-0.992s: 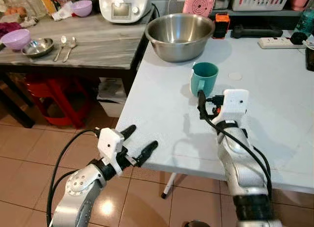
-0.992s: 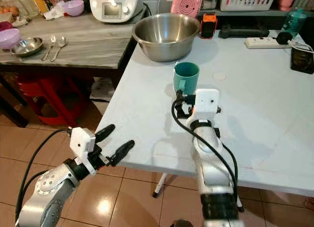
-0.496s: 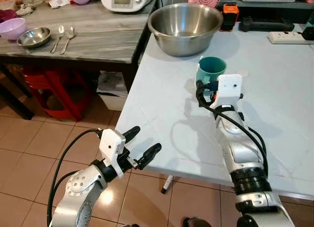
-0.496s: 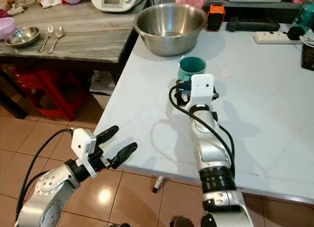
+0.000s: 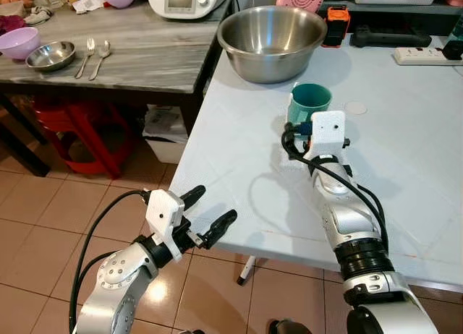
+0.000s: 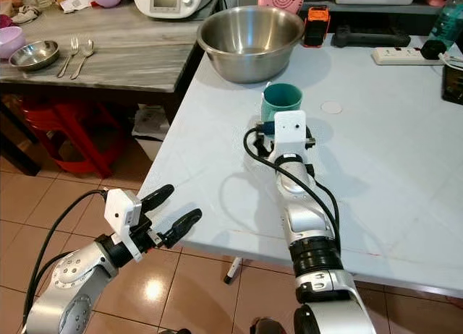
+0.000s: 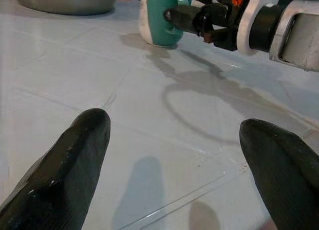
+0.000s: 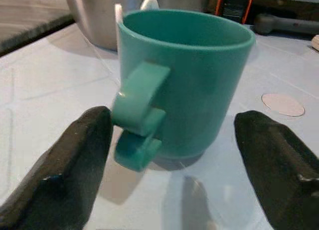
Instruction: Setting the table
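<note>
A teal mug [image 5: 309,103] stands upright on the white table [image 5: 231,153], just in front of a large steel bowl [image 5: 271,32]. My right gripper [image 8: 172,121] is open at the mug's near side. One of its black fingers [image 8: 82,150] lies close beside the handle, and the other stands apart from the mug's opposite wall. From the head, its white wrist housing [image 5: 327,130] hides the fingers. My left gripper [image 5: 210,212] is open and holds nothing, low at the table's front left corner, above the tiled floor.
A grey wooden side table [image 5: 145,52] at the left carries a small steel bowl [image 5: 51,56], a fork and spoon [image 5: 92,53] and a purple bowl [image 5: 18,41]. A red stool [image 5: 79,131] stands under it. A power strip [image 5: 427,56] lies at the back right.
My right gripper has moved left until its fingers flank the teal mug. The head camera tilted a little. The left arm has held still.
</note>
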`<state>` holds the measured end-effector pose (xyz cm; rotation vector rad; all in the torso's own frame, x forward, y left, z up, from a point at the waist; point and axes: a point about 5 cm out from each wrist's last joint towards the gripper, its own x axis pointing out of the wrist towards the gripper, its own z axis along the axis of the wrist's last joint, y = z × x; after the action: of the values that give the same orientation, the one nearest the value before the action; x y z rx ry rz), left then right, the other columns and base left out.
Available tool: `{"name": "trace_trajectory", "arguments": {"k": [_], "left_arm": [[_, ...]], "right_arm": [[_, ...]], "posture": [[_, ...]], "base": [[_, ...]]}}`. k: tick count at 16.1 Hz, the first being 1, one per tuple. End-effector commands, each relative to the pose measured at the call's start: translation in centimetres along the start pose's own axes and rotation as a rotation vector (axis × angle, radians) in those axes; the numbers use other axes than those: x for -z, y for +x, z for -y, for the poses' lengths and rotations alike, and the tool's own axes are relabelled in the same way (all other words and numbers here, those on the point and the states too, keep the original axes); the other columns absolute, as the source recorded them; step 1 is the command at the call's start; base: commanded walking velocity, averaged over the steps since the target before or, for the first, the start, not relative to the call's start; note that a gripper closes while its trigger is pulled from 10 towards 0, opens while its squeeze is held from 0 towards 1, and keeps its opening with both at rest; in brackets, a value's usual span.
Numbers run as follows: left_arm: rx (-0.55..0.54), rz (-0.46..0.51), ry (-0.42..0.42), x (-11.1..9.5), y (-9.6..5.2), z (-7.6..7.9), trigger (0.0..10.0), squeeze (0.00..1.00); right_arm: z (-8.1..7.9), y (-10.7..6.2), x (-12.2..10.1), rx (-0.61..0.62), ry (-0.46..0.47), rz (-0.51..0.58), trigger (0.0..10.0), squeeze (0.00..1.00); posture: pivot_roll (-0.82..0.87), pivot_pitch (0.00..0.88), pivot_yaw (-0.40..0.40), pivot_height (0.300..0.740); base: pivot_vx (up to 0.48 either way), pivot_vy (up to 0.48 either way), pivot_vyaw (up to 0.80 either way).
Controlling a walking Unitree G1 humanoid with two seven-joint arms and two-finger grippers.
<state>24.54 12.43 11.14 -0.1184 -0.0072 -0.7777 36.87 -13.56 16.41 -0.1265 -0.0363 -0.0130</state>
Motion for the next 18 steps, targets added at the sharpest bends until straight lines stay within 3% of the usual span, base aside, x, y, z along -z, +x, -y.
{"name": "trace_trajectory", "arguments": {"k": [1,8,9,11,12,13,14,15,18], "left_arm": [[-0.006,0.0,0.009,-0.2,-0.2,0.0,10.0,0.0],[-0.019,0.009,0.006,-0.2,-0.1,-0.1,10.0,0.0],[-0.02,0.009,0.005,-0.2,0.0,-0.1,10.0,0.0],[-0.023,0.01,0.007,-0.2,0.1,-0.2,10.0,0.0],[-0.026,0.011,0.008,-0.2,0.1,-0.2,10.0,0.0],[-0.027,0.013,0.009,-0.2,0.2,-0.2,10.0,0.0],[-0.028,0.015,0.009,-0.3,0.2,-0.2,10.0,0.0],[-0.028,0.018,0.008,-0.3,0.2,-0.2,10.0,0.0],[-0.006,0.038,-0.007,-0.5,0.3,0.0,10.0,0.0]], "right_arm": [[-0.1,0.3,-0.6,-0.004,-0.001,0.019,0.0,0.0],[1.4,0.2,-0.5,0.074,-0.036,0.036,0.0,0.0],[1.4,0.2,-0.4,0.074,-0.04,0.032,6.6,0.0],[1.6,0.5,-0.6,0.074,-0.05,0.038,10.0,0.0],[1.7,0.7,-0.8,0.072,-0.054,0.045,9.5,0.0],[1.7,0.8,-1.0,0.072,-0.057,0.047,5.0,0.0],[1.7,0.9,-1.1,0.067,-0.06,0.05,1.4,0.0],[1.7,1.0,-1.1,0.061,-0.064,0.053,0.0,0.0],[1.8,1.3,-1.4,0.05,-0.078,0.061,0.0,0.0]], "posture": [[-0.16,0.159,0.068,0.74],[-0.17,0.155,0.065,0.74],[-0.17,0.154,0.066,0.74],[-0.17,0.152,0.067,0.74],[-0.17,0.15,0.066,0.74],[-0.17,0.15,0.063,0.74],[-0.17,0.15,0.062,0.74],[-0.17,0.149,0.061,0.74],[-0.17,0.151,0.056,0.74]], "base": [[0.0,0.0,0.0],[0.0,0.0,0.0],[0.0,0.0,0.0],[0.0,0.0,0.0],[0.0,0.0,0.0],[0.0,0.0,0.0],[0.0,0.0,0.0],[0.0,0.0,0.0],[0.0,0.0,0.0]]}}
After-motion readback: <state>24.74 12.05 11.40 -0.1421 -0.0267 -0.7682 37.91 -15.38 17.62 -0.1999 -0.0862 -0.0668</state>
